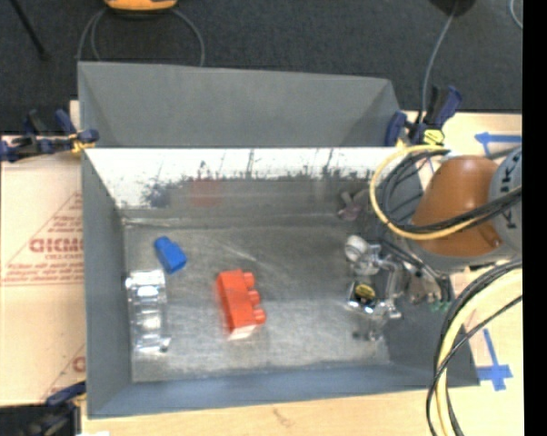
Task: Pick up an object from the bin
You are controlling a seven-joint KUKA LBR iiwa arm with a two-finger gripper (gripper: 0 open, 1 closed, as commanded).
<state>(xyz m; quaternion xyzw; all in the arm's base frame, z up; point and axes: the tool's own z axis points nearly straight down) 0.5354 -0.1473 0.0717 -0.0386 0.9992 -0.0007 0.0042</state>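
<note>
At the bin's (pixel 292 271) right, gripper (pixel 369 284) state unclear; red block (pixel 240 304) lies lengthwise far-to-near.

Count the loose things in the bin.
3: a small blue piece at left rear, a red block mid-floor, a clear shiny piece at far left. The gripper at right may hide others.

The arm (pixel 508 178) extends in from the right; its orange cover (pixel 457 205) sits above the gripper (pixel 372 289), which is positioned low.

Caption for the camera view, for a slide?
Hand low at right end of bin, apart from red block, blue piece and clear piece.
</note>
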